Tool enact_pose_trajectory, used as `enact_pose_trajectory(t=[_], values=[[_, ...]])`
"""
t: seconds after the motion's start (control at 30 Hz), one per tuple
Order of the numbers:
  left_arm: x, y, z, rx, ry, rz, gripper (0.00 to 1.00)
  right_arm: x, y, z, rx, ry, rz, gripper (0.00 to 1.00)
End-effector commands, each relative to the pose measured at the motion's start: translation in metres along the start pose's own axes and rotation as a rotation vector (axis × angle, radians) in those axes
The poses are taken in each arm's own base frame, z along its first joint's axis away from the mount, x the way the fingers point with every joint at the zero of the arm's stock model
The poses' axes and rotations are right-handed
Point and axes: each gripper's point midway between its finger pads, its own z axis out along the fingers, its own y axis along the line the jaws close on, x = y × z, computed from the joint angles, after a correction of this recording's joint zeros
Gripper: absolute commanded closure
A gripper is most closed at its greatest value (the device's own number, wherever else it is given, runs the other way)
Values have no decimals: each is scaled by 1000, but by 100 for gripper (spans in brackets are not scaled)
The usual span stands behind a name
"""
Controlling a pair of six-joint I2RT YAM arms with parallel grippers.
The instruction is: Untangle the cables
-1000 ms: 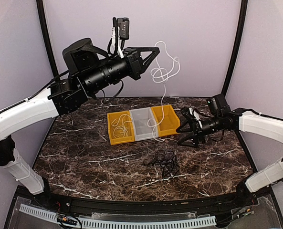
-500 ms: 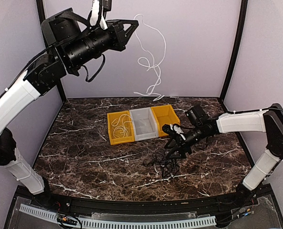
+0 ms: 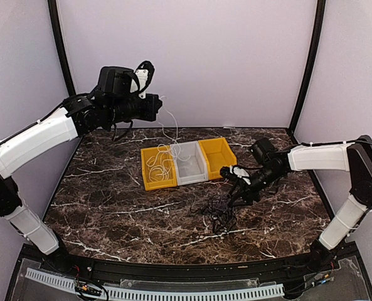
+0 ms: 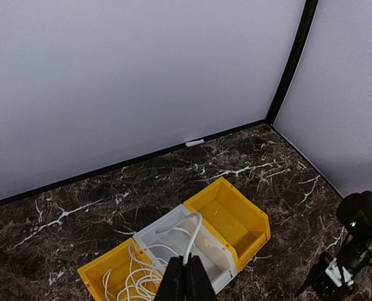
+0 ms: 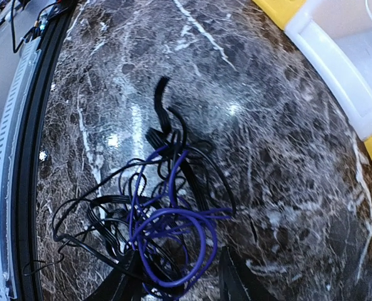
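My left gripper (image 3: 155,108) hangs above the bins, shut on the white cable (image 3: 162,164). In the left wrist view its jaws (image 4: 186,268) pinch one end of the white cable (image 4: 195,235), which arcs over the white bin (image 4: 173,241); the rest lies coiled in the left yellow bin (image 4: 96,274). A tangle of dark cables (image 3: 217,213) lies on the table in front of the bins. My right gripper (image 3: 236,195) sits low at its right edge. In the right wrist view it is open (image 5: 173,285), one finger each side of purple loops (image 5: 173,219) mixed with black cable (image 5: 164,100).
Three bins stand in a row mid-table: left yellow (image 3: 149,182), white (image 3: 189,174), right yellow (image 3: 226,164), which holds nothing. The dark marble table (image 3: 110,207) ends at a black front rail (image 5: 29,157). Grey walls close the back and sides.
My left arm came down from high up, laying the white cable into the left yellow bin. My right gripper moved down onto the dark tangle.
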Motion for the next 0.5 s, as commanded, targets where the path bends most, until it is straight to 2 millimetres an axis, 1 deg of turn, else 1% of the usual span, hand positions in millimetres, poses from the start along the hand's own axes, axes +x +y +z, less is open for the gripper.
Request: enact_pose_trajectory(t=[0.0, 0.03, 0.07, 0.1, 0.17, 0.2, 0.3, 0.4, 0.47], values=[[-5, 23, -16, 1, -38, -76, 100, -6, -10, -37, 79, -29, 17, 49], [4, 26, -13, 0, -19, -77, 100, -6, -11, -43, 98, -39, 16, 46], [6, 34, -10, -11, -20, -88, 100, -6, -10, -47, 114, -46, 16, 43], [13, 38, -6, -12, -5, -94, 100, -7, -10, -51, 133, -58, 7, 40], [21, 48, -1, -28, 12, -103, 100, -5, -10, -56, 146, -69, 8, 36], [22, 54, 0, -39, 14, -106, 100, -6, -10, -58, 149, -73, 10, 36], [25, 62, 1, -49, 15, -111, 100, -8, -16, -64, 172, -80, 21, 36], [27, 68, 1, -59, 19, -113, 100, -3, -21, -63, 183, -73, 30, 36], [36, 71, 4, -60, 45, -116, 100, 0, -22, -61, 183, -65, 35, 36]])
